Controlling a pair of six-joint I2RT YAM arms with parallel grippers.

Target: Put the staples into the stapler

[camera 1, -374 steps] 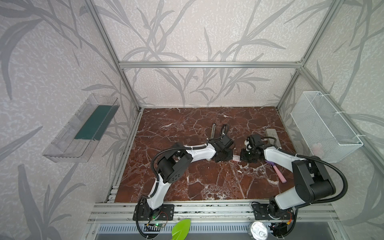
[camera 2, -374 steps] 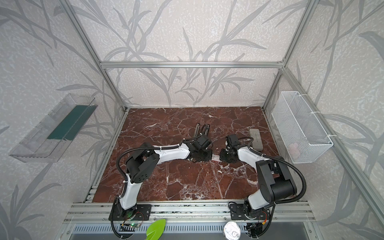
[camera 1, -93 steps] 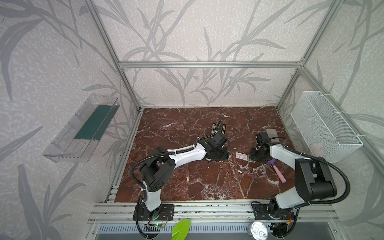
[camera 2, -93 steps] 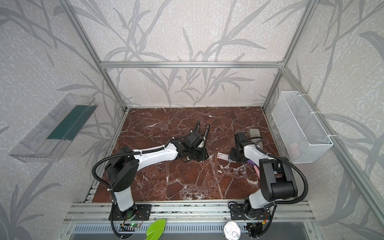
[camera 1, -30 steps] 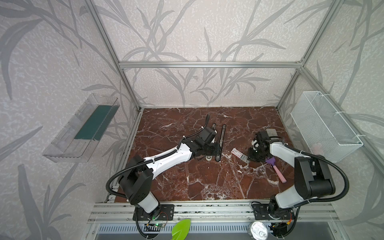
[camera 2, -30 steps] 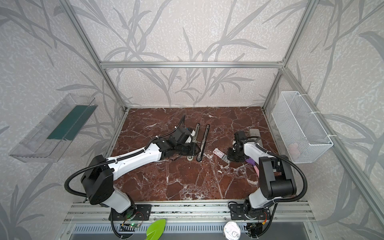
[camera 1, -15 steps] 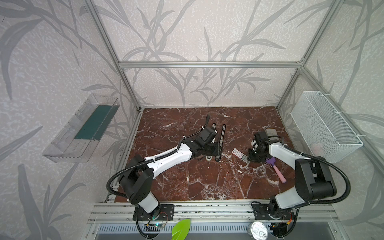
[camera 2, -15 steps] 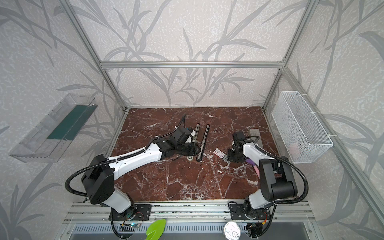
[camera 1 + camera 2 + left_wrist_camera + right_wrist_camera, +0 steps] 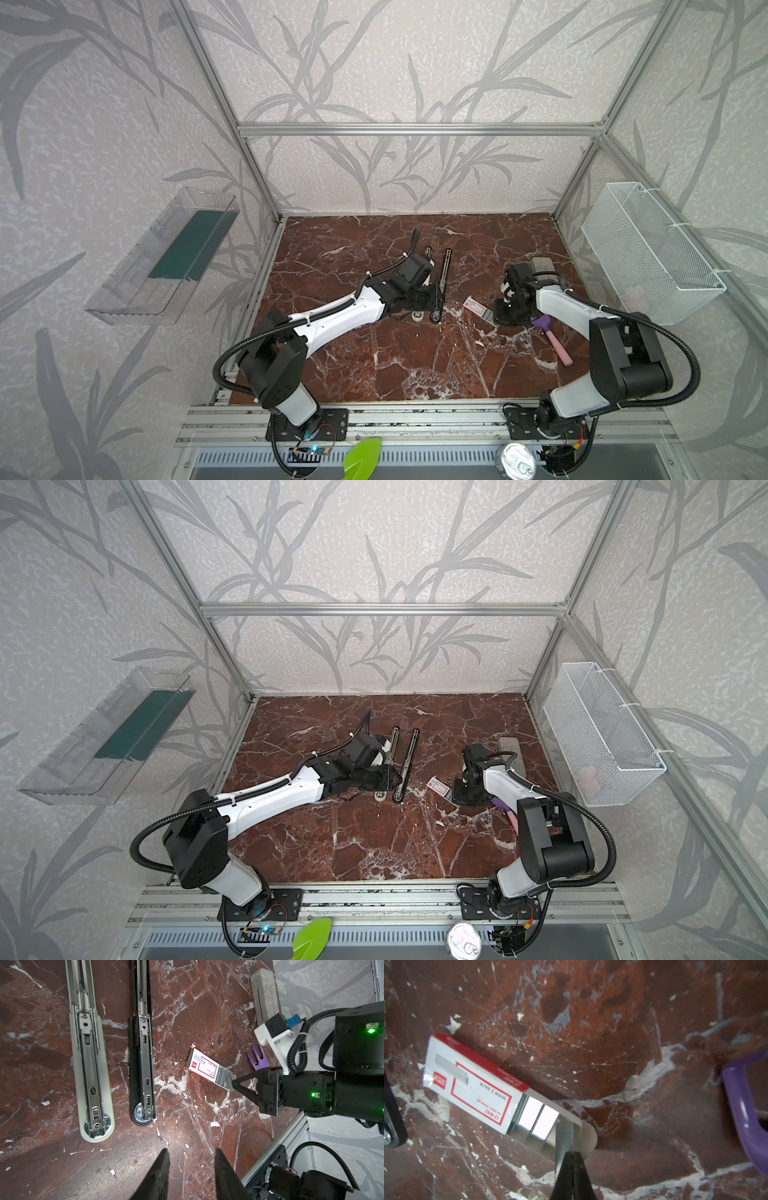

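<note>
my right end effector [image 9: 572, 1154], narrowing a second ago, is now clenching a staple strip [image 9: 564, 1138] from the staples box [image 9: 473, 1084] lying on the desk [image 9: 591, 1022], printed "24/6"; my left end effector [image 9: 191, 1151] is hanging released.

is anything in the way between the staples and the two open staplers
Nothing visible does. Bare table lies between the staples and the black stapler, the pale stapler beyond it. The right gripper pinches a staple strip at the box's open end; the left gripper hangs open near the staplers' round ends.
</note>
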